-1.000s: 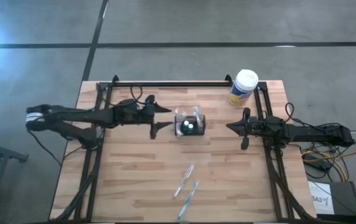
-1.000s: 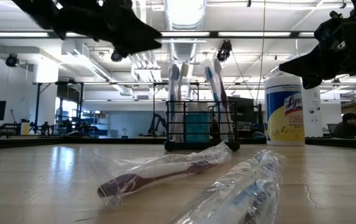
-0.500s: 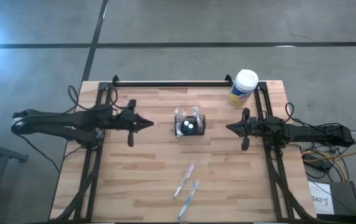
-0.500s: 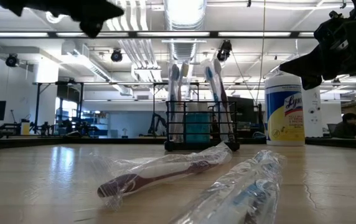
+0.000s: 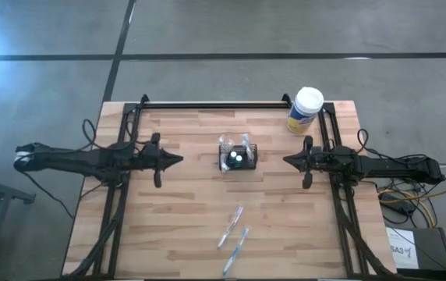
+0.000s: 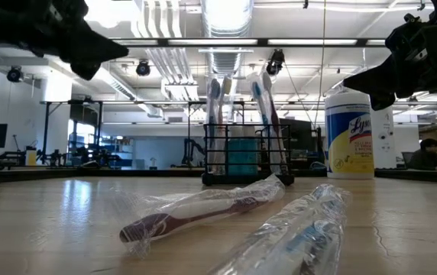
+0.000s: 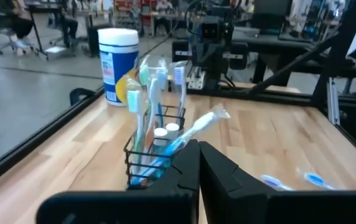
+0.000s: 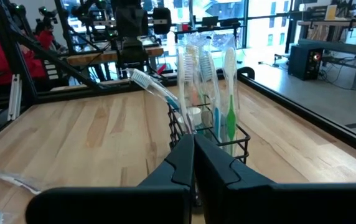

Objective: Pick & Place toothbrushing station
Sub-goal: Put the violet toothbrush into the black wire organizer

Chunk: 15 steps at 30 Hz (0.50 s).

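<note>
Left pincer [image 5: 178, 159]: fingers pressed together, nothing between them, held above the tabletop [image 5: 168, 226]. In its own wrist view the two dark fingers [image 7: 187, 168] meet tip to tip. It points toward the toothbrushing station [image 5: 238, 156], which stands apart from its tips, straight ahead of them.

Right pincer [image 5: 287, 161]: fingers likewise pressed together and holding nothing, held above the tabletop on the opposite side of the station. Its tips point at the station, also clear of it. The station therefore stands between the two pincers, touched by neither.

Toothbrushing station: a black wire caddy resting upright on the tabletop, loaded with several toothbrushes [image 8: 210, 81] standing upright and one leaning outward. The low view shows the caddy [image 6: 245, 156] flat on the wood, brush heads rising above its rim.

Other items: a white-lidded canister [image 5: 306, 109] stands just beside the right arm, behind the right pincer's tips, near the far edge of the tabletop. Two wrapped toothbrushes [image 5: 234, 234] lie flat side by side toward the near edge, well apart from both pincers and from the station.
</note>
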Tool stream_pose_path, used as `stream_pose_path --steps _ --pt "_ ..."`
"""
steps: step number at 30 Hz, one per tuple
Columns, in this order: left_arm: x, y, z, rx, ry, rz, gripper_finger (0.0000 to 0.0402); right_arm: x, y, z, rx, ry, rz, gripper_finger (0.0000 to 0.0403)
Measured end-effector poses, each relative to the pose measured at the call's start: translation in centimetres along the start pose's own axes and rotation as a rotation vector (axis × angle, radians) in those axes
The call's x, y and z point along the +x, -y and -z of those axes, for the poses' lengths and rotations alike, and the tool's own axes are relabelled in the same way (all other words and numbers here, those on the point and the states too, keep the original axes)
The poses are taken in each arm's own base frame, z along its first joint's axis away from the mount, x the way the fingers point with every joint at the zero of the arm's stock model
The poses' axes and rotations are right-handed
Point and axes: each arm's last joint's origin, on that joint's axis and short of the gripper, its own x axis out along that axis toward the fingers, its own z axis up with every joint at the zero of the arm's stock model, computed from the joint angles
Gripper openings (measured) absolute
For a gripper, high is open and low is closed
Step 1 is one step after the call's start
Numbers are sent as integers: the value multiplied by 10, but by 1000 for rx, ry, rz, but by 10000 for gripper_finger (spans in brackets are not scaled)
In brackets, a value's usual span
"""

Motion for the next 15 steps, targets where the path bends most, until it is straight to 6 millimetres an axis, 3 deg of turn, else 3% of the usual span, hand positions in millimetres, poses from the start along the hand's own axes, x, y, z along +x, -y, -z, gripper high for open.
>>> stream_pose_path --steps 7,15 --pt "-9 -5 25 -32 27 -27 2 0 0 0 1 1 0 8" --pt "-17 -7 37 -26 56 -20 1 0 0 0 0 1 0 8"
